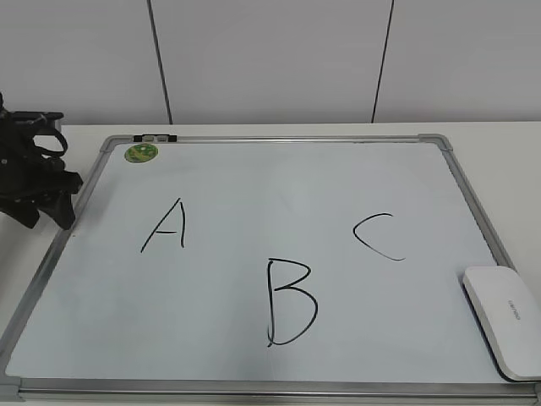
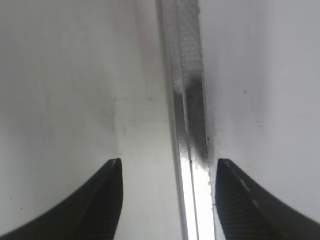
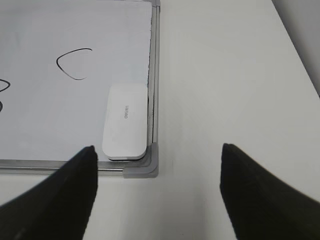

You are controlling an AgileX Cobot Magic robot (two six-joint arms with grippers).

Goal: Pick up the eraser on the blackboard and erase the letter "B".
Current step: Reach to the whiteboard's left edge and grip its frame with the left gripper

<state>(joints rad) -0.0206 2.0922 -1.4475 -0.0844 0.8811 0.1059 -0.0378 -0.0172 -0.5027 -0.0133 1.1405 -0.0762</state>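
Here the right gripper (image 3: pixel 157 192) hangs with its two dark fingers spread wide and nothing between them, over bare table just off the near right corner of the blackboard (image 3: pixel 141 171). Just ahead of it and a little to its left, the eraser (image 3: pixel 125 121) lies flat on the board's surface, tucked into that corner with its long side touching or nearly touching the metal frame; in the exterior view the eraser (image 1: pixel 505 320) sits at the lower right, partly cut by the picture's edge. It looks like a light, rigid plastic block with a smooth, rounded top, so it is probably somewhat slippery and a pinch across the two long sides, near the middle, would seem the surest hold. The frame crowds the right-hand side, which may leave little room for a finger there. The letter "B" (image 1: pixel 290 303) stands whole and unerased at the board's lower centre, well apart from the eraser, with the "C" (image 1: pixel 377 236) between them and higher up. Farther off, the left gripper (image 2: pixel 167 200) is down at the board's left frame rail, its fingers parted on either side of it, with the "A" (image 1: pixel 166 226) nearest to it.
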